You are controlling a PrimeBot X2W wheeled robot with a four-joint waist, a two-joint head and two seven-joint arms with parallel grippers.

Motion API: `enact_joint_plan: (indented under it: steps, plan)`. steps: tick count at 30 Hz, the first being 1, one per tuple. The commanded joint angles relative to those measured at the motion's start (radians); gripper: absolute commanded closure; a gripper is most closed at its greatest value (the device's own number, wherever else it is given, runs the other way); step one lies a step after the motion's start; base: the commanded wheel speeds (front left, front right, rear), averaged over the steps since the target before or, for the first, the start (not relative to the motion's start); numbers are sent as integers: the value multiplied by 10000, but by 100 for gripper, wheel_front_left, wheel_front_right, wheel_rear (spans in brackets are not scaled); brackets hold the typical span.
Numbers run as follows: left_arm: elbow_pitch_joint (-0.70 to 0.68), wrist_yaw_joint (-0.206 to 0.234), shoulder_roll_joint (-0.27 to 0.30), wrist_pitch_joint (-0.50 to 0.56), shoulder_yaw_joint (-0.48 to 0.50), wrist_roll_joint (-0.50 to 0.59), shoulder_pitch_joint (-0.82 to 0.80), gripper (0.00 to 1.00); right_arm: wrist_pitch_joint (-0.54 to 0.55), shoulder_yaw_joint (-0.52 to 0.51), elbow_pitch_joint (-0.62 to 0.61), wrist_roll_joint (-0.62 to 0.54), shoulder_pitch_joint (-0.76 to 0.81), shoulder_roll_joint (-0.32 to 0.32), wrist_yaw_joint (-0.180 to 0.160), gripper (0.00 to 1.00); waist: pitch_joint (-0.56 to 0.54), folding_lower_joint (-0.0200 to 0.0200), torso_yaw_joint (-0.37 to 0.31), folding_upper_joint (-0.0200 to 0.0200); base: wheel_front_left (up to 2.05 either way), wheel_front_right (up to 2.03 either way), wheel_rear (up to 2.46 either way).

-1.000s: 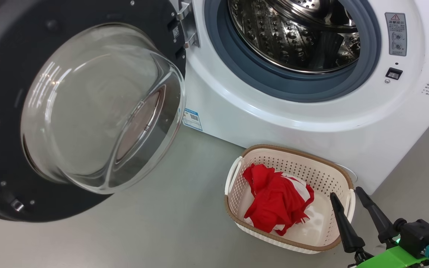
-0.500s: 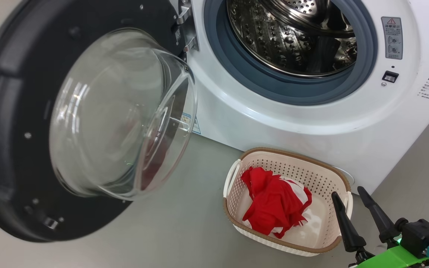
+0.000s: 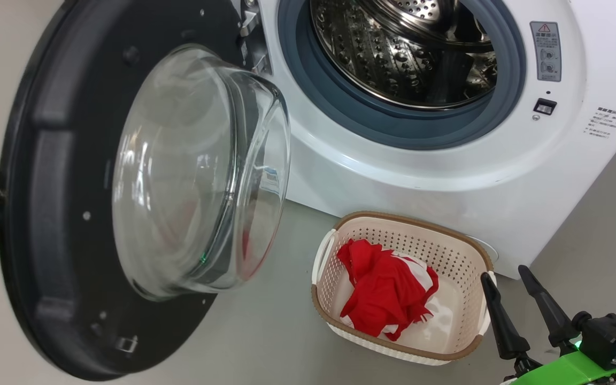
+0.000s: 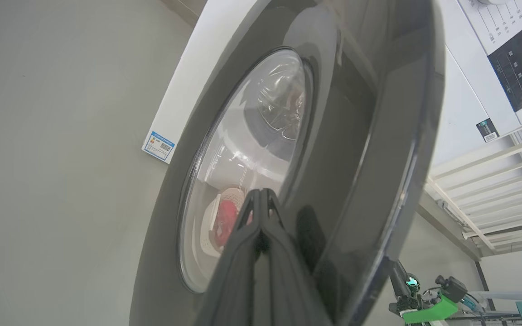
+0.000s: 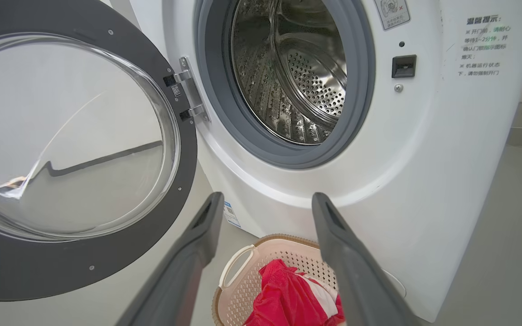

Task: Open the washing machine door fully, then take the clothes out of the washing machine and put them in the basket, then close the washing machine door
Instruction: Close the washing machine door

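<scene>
Smooth pale grey floor (image 3: 265, 342), plain pale wall behind. The washing machine (image 3: 420, 176) has an empty steel drum, and the washing machine door (image 3: 46, 214) stands swung open. The clothes (image 3: 380, 294) lie in the basket (image 3: 409, 219) at the machine's foot. The left gripper (image 4: 261, 194), fingers pressed together, has its tips at the door's glossy outer face. The right gripper (image 3: 503, 271) hangs spread and empty beside the basket. A blue label (image 4: 158, 146) sits on the machine's lower corner, a red-triangle warning sticker (image 3: 547, 51) sits by the opening, and a Chinese notice (image 5: 483, 45) is headed 温馨提示.

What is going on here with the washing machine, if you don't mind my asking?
The clothes are already in the basket, and the drum looks empty. The left claw, shut, has its tips against the outer face of the washing machine door, which stands open, apparently to push it closed. The right claw hangs open near the basket.
</scene>
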Motion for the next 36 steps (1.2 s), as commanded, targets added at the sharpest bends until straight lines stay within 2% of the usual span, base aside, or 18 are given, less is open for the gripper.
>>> enact_joint_plan:
  steps: [1,20,36]
  plan:
    - [-495,-79,381,137,174,-193,-18,100,-65,184,-282,-120,-93,-81,63,0,1,0,-35,0,0,0,0]
    - [-2229,-80,278,-652,-1711,-644,-131,100,-65,57,-328,-151,-168,17,63,0,20,0,-635,0,0,0,0]
    - [-3123,-80,46,-2034,-3192,-709,-564,100,-65,47,-369,-150,-273,55,63,0,234,0,-1361,0,0,0,0]
